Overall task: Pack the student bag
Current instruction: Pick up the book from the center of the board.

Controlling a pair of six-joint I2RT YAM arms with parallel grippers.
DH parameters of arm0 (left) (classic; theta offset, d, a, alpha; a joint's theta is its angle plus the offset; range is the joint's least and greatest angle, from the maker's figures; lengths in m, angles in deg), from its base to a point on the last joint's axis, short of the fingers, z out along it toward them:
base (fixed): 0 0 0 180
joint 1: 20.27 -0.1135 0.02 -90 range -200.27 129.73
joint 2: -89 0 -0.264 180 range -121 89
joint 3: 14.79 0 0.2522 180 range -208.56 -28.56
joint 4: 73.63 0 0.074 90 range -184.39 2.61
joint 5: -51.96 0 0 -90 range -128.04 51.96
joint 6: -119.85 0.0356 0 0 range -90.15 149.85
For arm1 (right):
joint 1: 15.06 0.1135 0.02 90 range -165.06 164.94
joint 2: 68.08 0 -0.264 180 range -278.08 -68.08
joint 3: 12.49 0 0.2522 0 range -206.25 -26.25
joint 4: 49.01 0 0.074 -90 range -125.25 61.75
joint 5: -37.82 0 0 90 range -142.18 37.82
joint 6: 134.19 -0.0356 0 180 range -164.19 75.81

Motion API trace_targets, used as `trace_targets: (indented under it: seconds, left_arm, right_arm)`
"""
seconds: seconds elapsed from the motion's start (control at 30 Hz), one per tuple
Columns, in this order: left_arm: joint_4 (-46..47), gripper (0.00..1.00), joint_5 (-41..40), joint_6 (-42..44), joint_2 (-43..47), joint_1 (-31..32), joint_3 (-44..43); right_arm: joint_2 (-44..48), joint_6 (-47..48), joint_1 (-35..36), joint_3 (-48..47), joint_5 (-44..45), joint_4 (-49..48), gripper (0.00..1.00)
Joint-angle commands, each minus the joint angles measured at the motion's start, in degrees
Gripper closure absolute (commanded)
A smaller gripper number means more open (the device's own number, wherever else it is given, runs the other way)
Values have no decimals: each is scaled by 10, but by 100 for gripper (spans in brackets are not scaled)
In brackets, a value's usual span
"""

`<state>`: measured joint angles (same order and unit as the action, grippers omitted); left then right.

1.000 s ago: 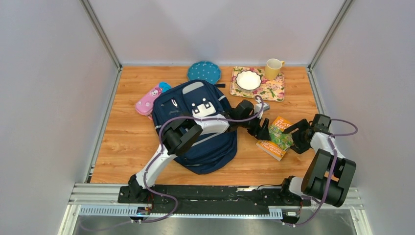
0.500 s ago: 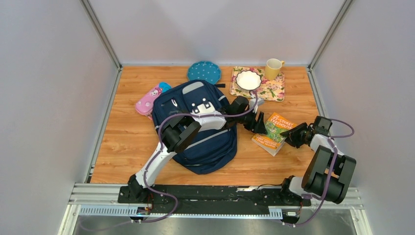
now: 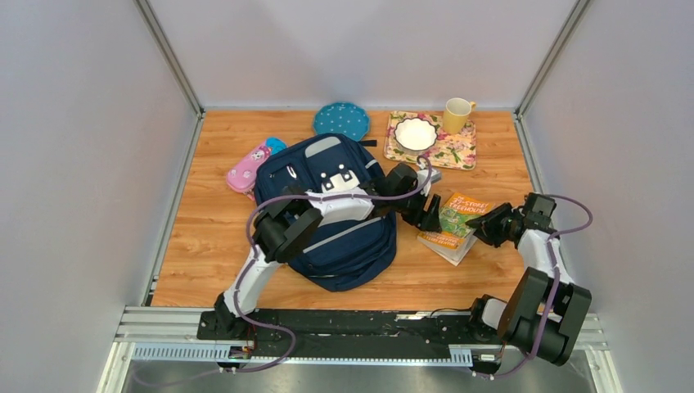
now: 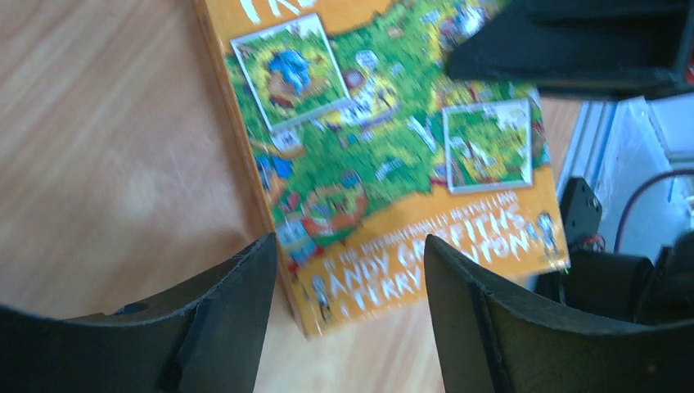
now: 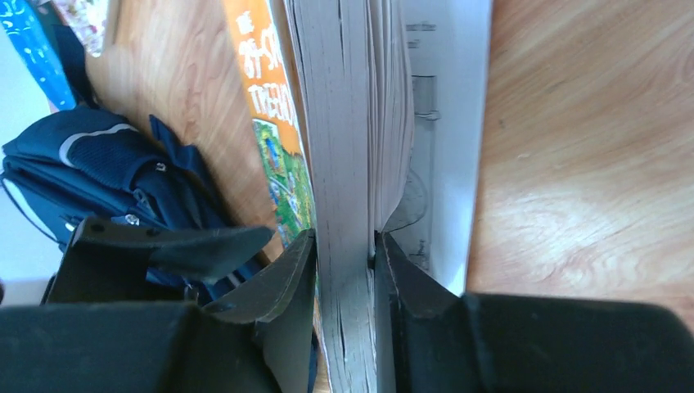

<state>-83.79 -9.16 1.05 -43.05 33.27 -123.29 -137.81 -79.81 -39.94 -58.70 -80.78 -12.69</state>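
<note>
1. A wooden bench between pale walls carries the student bag, which lies front-up left of centre, beneath the left arm.
2. An orange book lies just right of the bag.
3. The right arm has its jaws clenched on a wad of the book's pages at its right edge.
4. The left arm's jaws stand released over the book's left edge.

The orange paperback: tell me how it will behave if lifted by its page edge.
Probably floppy: on the paperback, loose pages splay away from the block pinched in the right gripper. Lifted so, it may fan open and sag. It looks thick, so likely has some weight.
</note>
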Motion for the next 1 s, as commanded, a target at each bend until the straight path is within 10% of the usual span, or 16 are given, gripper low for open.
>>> trace_targets:
  seconds: [0.0,0.4,0.97]
  left_arm:
    - [-33,25,-79,64,172,9,51]
    - [52,18,-173,31,491,-47,326]
    - [366,18,-96,-155,559,-66,498]
  right_arm:
    - [68,8,3,-49,-33,37,100]
    - [185,-51,69,-90,-209,-16,100]
    - [234,-212,233,-60,-326,-220,100]
